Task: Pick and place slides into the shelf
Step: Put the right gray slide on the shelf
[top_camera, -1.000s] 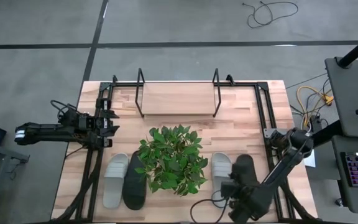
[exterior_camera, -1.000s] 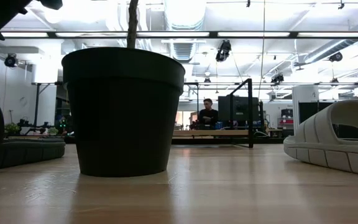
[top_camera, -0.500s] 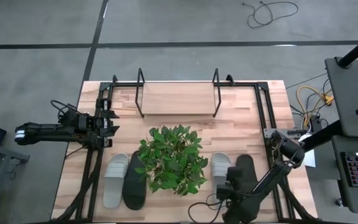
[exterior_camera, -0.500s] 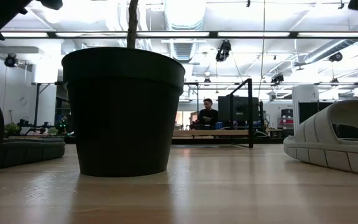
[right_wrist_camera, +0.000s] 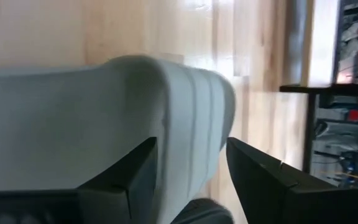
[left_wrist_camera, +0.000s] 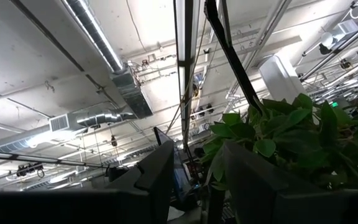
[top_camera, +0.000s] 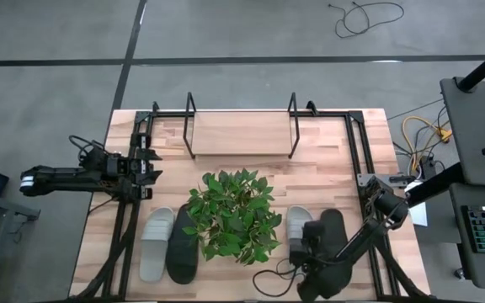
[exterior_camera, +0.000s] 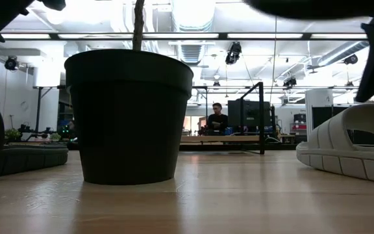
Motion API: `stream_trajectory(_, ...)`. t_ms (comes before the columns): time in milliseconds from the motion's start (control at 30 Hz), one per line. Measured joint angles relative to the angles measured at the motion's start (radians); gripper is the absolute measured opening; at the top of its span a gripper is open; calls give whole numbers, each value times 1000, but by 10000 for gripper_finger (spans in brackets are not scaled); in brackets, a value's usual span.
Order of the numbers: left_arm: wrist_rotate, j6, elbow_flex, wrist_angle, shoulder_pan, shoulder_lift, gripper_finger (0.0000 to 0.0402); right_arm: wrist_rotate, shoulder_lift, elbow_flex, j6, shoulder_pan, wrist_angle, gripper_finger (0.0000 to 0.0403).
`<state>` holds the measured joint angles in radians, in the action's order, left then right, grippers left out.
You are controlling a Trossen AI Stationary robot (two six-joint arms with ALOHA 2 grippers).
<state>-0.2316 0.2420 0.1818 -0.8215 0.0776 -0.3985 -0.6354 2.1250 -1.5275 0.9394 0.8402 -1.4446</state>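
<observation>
Two pairs of slides lie sole-down on the table on either side of the potted plant: a light grey slide and a black slide on the left, a light grey slide and a black slide on the right. The shelf stands at the far edge. My right gripper is open at the strap of the right light grey slide; its fingers stand on either side of the slide's ribbed edge. My left gripper is open and empty at the table's left edge. My right gripper has its open fingers on either side of the right light grey slide's ribbed edge. I cannot tell whether they touch it. The slide lies flat on the table.
The plant's black pot stands mid-table between the two pairs. Black arm frames run along both sides of the table. A black cable lies near the front edge. Bare wood lies between plant and shelf.
My right gripper has moved a little toward the far left, to the strap of the right light grey slide, and has come down into the low view's top right. The slides have not moved.
</observation>
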Motion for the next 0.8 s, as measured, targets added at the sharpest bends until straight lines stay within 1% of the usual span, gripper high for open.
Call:
stream_trajectory(367,0,0,0,1,0,0,124,-4,0,80,0,-5,0,144)
stream_trajectory(500,0,0,0,1,0,0,124,-3,0,86,0,-5,1,124)
stream_trajectory(600,0,-1,0,1,0,0,124,13,0,86,2,-6,4,96)
stream_trajectory(767,0,-2,0,1,0,-1,124,25,0,86,2,-6,3,25)
stream_trajectory(800,0,-2,0,1,0,-2,124,25,0,86,-2,-6,3,18)
